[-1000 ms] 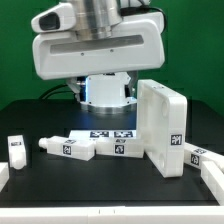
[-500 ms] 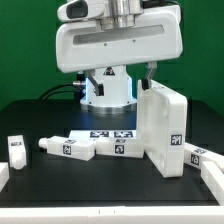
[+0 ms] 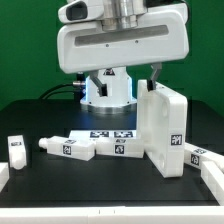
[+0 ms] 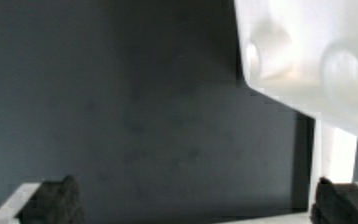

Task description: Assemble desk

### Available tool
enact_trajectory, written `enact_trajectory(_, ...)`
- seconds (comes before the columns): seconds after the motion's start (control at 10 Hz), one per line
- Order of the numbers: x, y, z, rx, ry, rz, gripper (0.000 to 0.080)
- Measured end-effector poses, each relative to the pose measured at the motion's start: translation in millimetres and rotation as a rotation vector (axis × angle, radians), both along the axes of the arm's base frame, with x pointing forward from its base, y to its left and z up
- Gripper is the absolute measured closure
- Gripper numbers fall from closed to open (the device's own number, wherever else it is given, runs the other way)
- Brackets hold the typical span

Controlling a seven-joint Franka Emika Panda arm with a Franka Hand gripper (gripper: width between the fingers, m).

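The desk's tabletop panel (image 3: 166,130) stands on edge at the exterior view's right, leaning slightly. In the wrist view its white underside with round sockets (image 4: 314,58) fills one corner. Short white tagged legs lie on the black table: two (image 3: 70,149) (image 3: 120,147) in the middle, one (image 3: 17,150) at the exterior view's left, one (image 3: 197,157) behind the panel. My gripper (image 3: 130,78) hangs in front of the panel, open and empty. In the wrist view the gripper (image 4: 202,203) shows both dark fingertips (image 4: 55,200) wide apart over bare table.
The marker board (image 3: 108,133) lies flat behind the middle legs. The robot base (image 3: 108,92) stands at the back with cables to its left. A low white rim (image 3: 100,214) runs along the table's front and sides.
The arm has moved toward the exterior view's right, in front of the upright panel, mostly in the first half second. The gripper stayed open and the parts did not move.
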State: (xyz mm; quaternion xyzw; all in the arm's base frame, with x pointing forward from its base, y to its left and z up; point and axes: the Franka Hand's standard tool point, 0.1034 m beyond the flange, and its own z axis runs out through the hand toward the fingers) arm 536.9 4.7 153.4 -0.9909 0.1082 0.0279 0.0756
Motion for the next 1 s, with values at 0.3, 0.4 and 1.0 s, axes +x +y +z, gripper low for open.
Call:
enact_trajectory(0.3,4.4,-0.4,-5.9,0.013,0.052,-0.246,0.0151)
enact_trajectory(0.4,4.2,-0.1,-6.5,0.010,0.061,-0.296,0.0151)
enact_trajectory(1.0,9.1,30.1,-30.2,0.137,0.209,-0.868,0.0151)
